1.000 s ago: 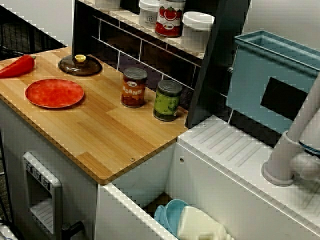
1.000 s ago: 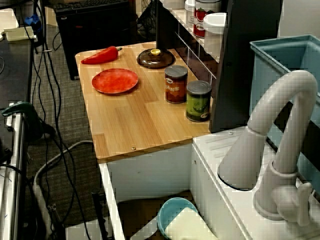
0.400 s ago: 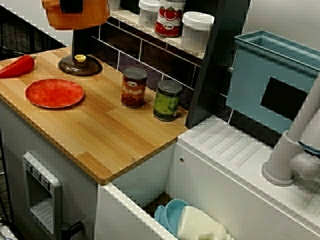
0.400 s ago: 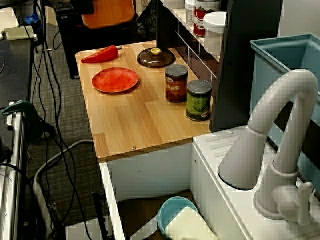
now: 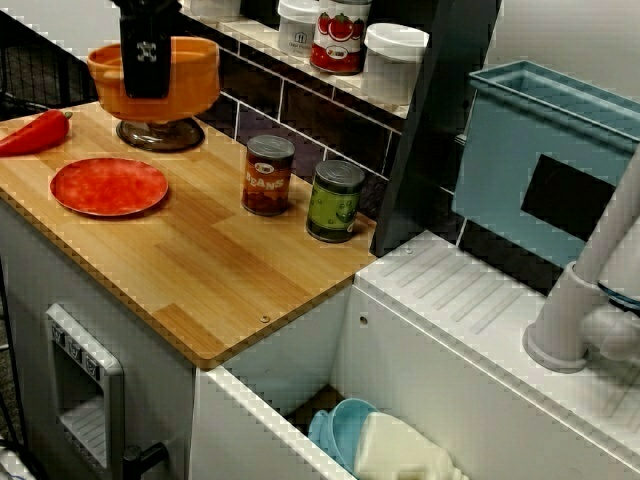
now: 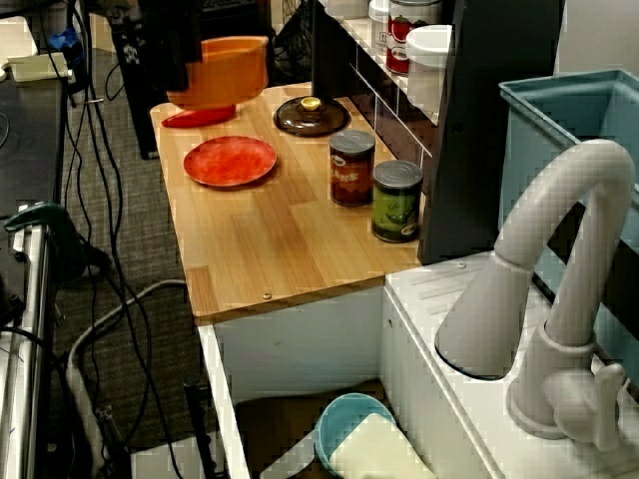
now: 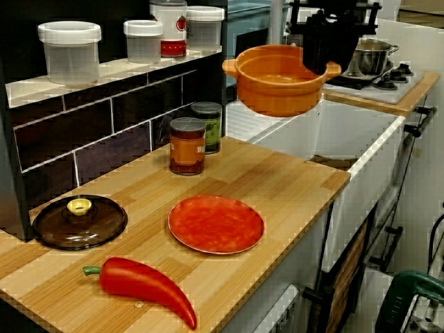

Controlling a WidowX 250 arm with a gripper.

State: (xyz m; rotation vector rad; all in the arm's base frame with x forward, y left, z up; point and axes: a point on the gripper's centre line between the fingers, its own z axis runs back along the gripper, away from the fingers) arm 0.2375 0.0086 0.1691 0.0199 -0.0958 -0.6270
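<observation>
My black gripper (image 5: 146,84) is shut on the near rim of an orange two-handled pot (image 5: 180,85), which hangs in the air over the counter's left end. Seen from the counter's end, the gripper (image 7: 325,61) pinches the pot (image 7: 274,83) at its right rim, well above the wood. Below the pot lie a brown glass lid (image 5: 178,136), a red pepper (image 5: 35,133) and a red plate (image 5: 108,186). In the view over the faucet the pot (image 6: 225,70) hides part of the pepper (image 6: 198,118).
An orange-labelled can (image 5: 268,175) and a green can (image 5: 335,200) stand near the dark back wall. Jars line the shelf (image 5: 350,85). A blue bin (image 5: 540,160), a white faucet (image 6: 559,279) and a sink holding a blue bowl (image 5: 340,430) lie to the right.
One second ago no gripper or pot was in view. They came in from the upper left and have since dropped lower over the lid and pepper end of the counter.
</observation>
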